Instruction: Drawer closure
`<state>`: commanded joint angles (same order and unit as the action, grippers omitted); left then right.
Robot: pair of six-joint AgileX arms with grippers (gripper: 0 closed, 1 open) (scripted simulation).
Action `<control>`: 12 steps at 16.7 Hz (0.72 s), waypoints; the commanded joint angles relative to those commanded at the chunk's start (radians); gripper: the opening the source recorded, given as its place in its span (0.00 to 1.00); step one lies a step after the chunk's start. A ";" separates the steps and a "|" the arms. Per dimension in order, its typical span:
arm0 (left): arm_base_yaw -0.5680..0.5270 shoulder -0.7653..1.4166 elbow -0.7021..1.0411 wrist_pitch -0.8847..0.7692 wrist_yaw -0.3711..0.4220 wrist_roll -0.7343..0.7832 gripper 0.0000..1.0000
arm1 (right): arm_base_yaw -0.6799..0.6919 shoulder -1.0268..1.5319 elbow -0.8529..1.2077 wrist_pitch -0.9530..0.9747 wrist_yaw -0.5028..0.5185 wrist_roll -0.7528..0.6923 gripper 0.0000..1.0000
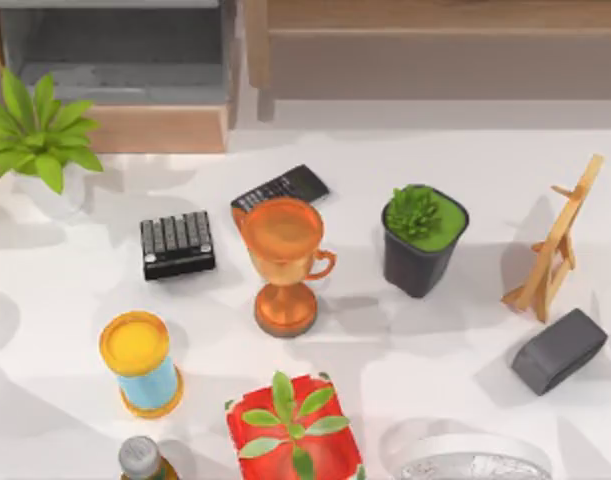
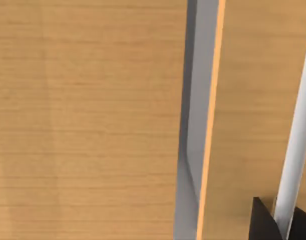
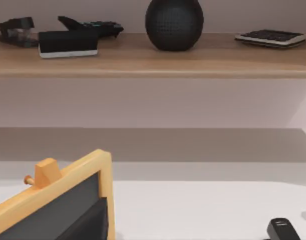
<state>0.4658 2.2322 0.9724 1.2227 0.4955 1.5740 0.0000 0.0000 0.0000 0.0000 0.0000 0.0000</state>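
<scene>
The drawer (image 1: 115, 60) stands pulled out at the table's far left corner, its grey inside open to the top view. Its light tan front board (image 1: 155, 128) faces the tabletop items. In the left wrist view the tan wood (image 2: 87, 120) is very close, with a narrow grey gap (image 2: 193, 125) running beside it. A dark part of my left gripper (image 2: 280, 227) shows at the edge of that view, close to the wood. My right arm's wrist view looks over a small easel (image 3: 57, 200) toward a wooden shelf (image 3: 153, 55).
In front of the drawer stand a leafy plant (image 1: 35, 130), a black keypad (image 1: 177, 244), a calculator (image 1: 281, 188) and an orange trophy (image 1: 283, 262). A black-potted plant (image 1: 423, 238), the easel (image 1: 557, 240) and a grey block (image 1: 559, 350) sit to the right.
</scene>
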 joint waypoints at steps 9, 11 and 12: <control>-0.060 0.110 0.258 -0.129 -0.064 -0.004 0.00 | 0.000 0.000 0.000 0.000 0.000 0.000 1.00; -0.069 0.130 0.282 -0.149 -0.068 -0.004 0.00 | 0.000 0.000 0.000 0.000 0.000 0.000 1.00; -0.069 0.130 0.282 -0.149 -0.068 -0.004 0.00 | 0.000 0.000 0.000 0.000 0.000 0.000 1.00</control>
<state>0.3964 2.3619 1.2541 1.0733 0.4278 1.5698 0.0000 0.0000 0.0000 0.0000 0.0000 0.0000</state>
